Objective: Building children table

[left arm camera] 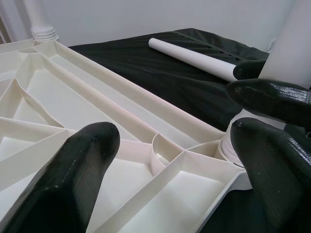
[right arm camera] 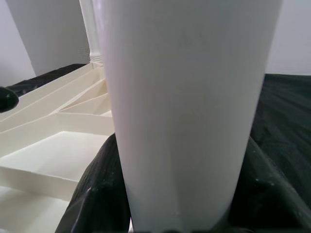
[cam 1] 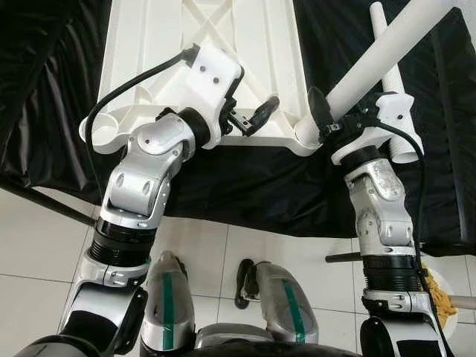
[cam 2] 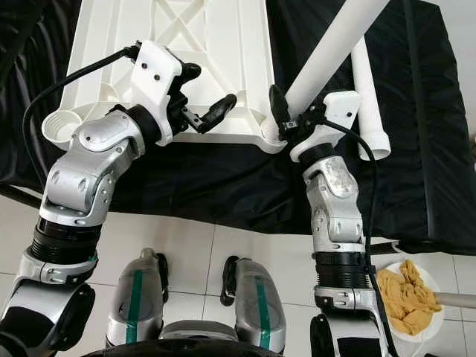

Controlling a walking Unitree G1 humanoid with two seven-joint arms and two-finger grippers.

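Down by the robot's feet lies a white tiled floor (cam 1: pixel 223 253), and a bowl of yellow cloth (cam 2: pixel 405 301) sits on it near the right arm. Next comes a black sheet (cam 1: pixel 245 186) spread out flat. On it lies the white table top (cam 1: pixel 260 44), turned upside down so its ribs show. The left gripper (cam 1: pixel 249 123) hangs just over the near edge of the table top, and its two black fingers (left arm camera: pixel 73 179) are wide apart, holding nothing. The right gripper (cam 2: pixel 286 115) is squeezed tight around a white table leg (cam 2: pixel 335 44). This leg stands tilted in the near right corner of the table top. Farther back, another white leg (cam 2: pixel 368 97) lies flat on the black sheet, beside the table top. One more leg (left arm camera: pixel 39 19) stands up at a far corner.
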